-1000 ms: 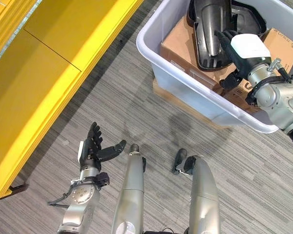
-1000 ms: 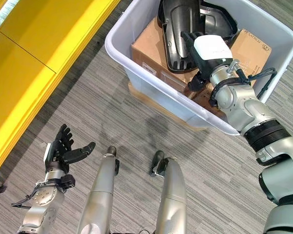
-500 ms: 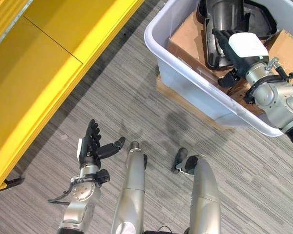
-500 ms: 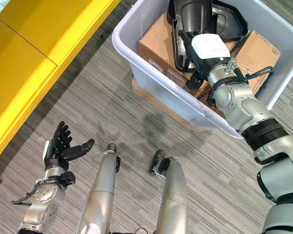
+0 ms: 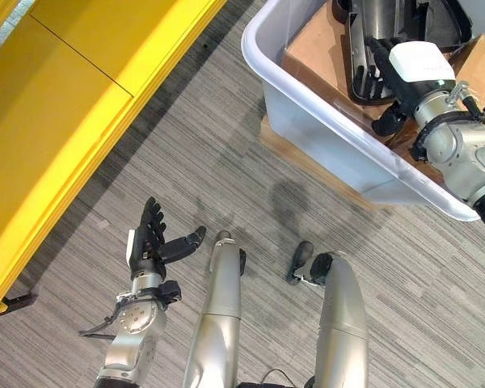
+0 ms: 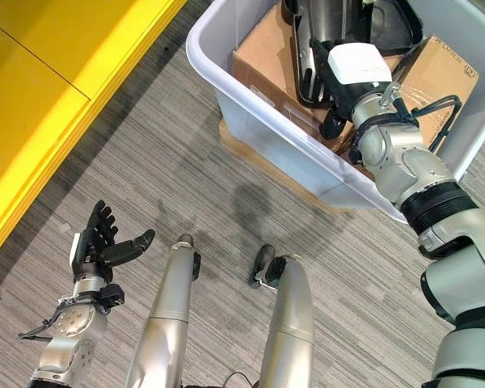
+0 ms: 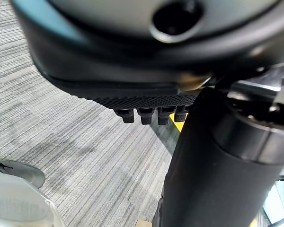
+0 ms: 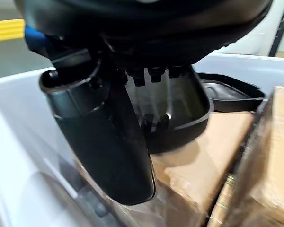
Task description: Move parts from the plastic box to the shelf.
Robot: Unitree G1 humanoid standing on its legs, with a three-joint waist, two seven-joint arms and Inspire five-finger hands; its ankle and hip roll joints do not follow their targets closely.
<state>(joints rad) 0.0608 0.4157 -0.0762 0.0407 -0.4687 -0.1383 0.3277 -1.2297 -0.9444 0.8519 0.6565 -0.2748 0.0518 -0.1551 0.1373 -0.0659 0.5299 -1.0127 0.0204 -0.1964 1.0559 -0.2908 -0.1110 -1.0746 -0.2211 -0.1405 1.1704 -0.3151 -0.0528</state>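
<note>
The robot's right hand (image 6: 339,77) reaches into the grey plastic box (image 6: 226,77), fingers straight and holding nothing, laid over a black moulded part (image 6: 317,32) whose long axis runs away from the robot along the hand's line. The part rests on cardboard boxes (image 6: 267,61). The left hand (image 6: 101,246) hangs open above the carpet, beside the yellow shelf (image 6: 56,97).

One plastic box (image 5: 323,121), pale grey, on the floor. Inside it: two brown cardboard boxes, one on the left (image 6: 263,61) and one on the right (image 6: 436,73), plus two black moulded parts, a tall one (image 6: 323,28) and a flat tray-like one (image 6: 392,24) beside it. One yellow shelf (image 5: 56,121). Two robot hands: left hand (image 5: 149,242), right hand (image 5: 400,77).
</note>
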